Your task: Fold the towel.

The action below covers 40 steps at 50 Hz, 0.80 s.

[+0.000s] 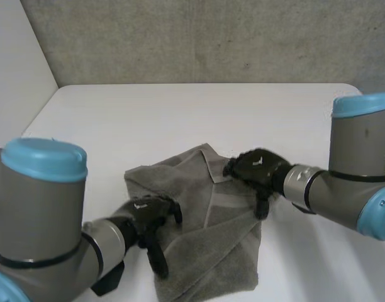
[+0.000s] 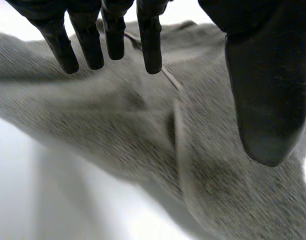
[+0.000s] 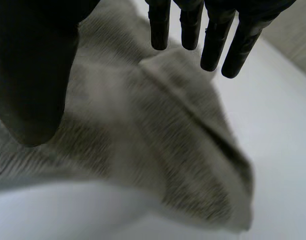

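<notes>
White table (image 1: 180, 107) fills the scene, with a rough grey wall (image 1: 211, 38) behind it and a pale panel (image 1: 16, 56) at the far left side. A grey towel (image 1: 205, 245) lies rumpled on the near middle of the table, between the two arms, one corner pointing away toward the wall and a hemmed flap laid over its middle. The left hand (image 1: 145, 217) is over the towel's left edge. In the left wrist view its fingers (image 2: 148, 40) reach out straight and close together, the thumb (image 2: 268, 100) stands wide apart from them, and nothing is gripped. The towel (image 2: 143, 130) spreads beneath the palm there, with bare table (image 2: 43, 200) beside it. The right hand (image 1: 255, 170) is at the towel's right edge, near the far corner. In the right wrist view its fingers (image 3: 213, 40) are likewise straight and the thumb (image 3: 33, 75) is set well away, so it too holds nothing. A folded ridge of the towel (image 3: 158, 150) runs under those fingertips, with white table (image 3: 273, 125) just beyond. Whether either hand's fingertips touch the cloth cannot be told.
</notes>
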Available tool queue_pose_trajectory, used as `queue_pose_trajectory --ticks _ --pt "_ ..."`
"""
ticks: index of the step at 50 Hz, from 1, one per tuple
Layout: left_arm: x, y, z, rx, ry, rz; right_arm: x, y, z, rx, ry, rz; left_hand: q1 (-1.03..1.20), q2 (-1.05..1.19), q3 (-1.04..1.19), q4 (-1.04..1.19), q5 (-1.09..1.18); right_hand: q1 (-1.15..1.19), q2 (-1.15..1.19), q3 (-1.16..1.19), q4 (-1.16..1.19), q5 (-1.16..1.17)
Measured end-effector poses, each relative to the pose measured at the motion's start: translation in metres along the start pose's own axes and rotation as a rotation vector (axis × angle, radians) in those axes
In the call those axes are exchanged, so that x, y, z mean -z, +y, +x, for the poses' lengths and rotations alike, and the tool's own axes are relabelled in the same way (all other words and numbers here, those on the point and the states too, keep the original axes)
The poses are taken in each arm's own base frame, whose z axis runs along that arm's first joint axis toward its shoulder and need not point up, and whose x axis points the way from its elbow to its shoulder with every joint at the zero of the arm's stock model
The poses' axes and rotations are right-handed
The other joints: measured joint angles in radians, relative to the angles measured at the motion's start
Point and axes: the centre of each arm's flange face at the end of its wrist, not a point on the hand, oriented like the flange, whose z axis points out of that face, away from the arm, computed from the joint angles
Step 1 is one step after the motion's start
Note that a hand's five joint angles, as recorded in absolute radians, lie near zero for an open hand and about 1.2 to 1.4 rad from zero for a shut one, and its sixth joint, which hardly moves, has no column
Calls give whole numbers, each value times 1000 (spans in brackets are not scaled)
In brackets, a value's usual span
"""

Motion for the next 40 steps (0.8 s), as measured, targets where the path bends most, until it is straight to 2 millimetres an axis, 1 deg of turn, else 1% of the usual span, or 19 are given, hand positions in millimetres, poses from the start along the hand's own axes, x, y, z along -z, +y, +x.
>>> queue_pose_trajectory --ticks 6,13,15,16,17,19,20,21,22,23,27,30,32,33,34,35,38,39,40 --pt "-1 11 10 -20 26 -29 -8 14 -12 42 -66 -30 0 0 0 0 0 0 0 0 0 0" --pt "-9 18 13 -31 32 -42 -17 16 -21 67 -111 -18 2 0 0 0 2 19 11 12 10 10" --pt "-12 21 13 -32 31 -46 -20 15 -23 85 -122 -11 39 29 26 25 39 274 264 262 253 270" --pt "-12 21 13 -33 30 -46 -21 15 -24 89 -124 -9 53 46 41 40 59 354 347 342 331 358" --pt "-13 21 13 -33 30 -46 -22 14 -24 95 -126 -6 128 108 99 98 126 502 497 490 480 496" --pt "-15 22 13 -33 29 -43 -23 13 -25 104 -128 -1 303 291 281 281 308 735 705 692 701 699" --pt "-16 22 13 -33 29 -39 -23 11 -25 107 -127 3 428 424 411 395 420 867 862 838 855 835" --pt "-16 21 13 -34 30 -33 -23 10 -25 108 -126 7 595 600 582 588 606 975 975 943 967 953" --pt "-17 21 13 -34 30 -30 -23 9 -24 109 -124 10 644 649 629 626 643 1021 1018 996 1022 1016" --pt "-18 20 13 -34 32 -22 -23 7 -24 109 -121 17 748 753 722 731 752 1036 1028 1041 1066 1046" --pt "-23 19 14 -38 37 4 -19 -6 -20 100 -96 64 1016 1045 1017 1030 1040 1036 1028 1044 1073 1046" --pt "-30 16 15 -41 42 25 -15 -22 -14 84 -59 129 1031 1070 1054 1088 1065 1036 1028 1044 1073 1046" --pt "-37 11 15 -42 46 49 -10 -39 -8 64 -18 201 1033 1070 1054 1088 1065 1036 1028 1051 1073 1046" --pt "-39 8 15 -43 47 59 -9 -43 -6 58 -7 220 1033 1070 1055 1088 1065 1036 1028 1053 1073 1046" --pt "-45 -2 15 -43 46 93 -6 -58 2 41 31 288 1033 1070 1056 1089 1065 1036 1028 1061 1073 1046" --pt "-47 -8 14 -43 45 110 -5 -63 5 35 45 313 1033 1070 1057 1089 1065 1036 1028 1063 1073 1046" --pt "-56 -52 7 -39 28 244 2 -94 23 6 136 469 1035 1070 1060 1092 1066 1041 1028 1072 1077 1046" --pt "-56 -62 5 -38 24 273 4 -100 27 2 155 500 1035 1070 1060 1092 1066 1041 1028 1073 1078 1046" --pt "-56 -82 1 -36 14 332 8 -112 35 -5 192 562 1035 1070 1062 1092 1069 1041 1028 1075 1079 1046"
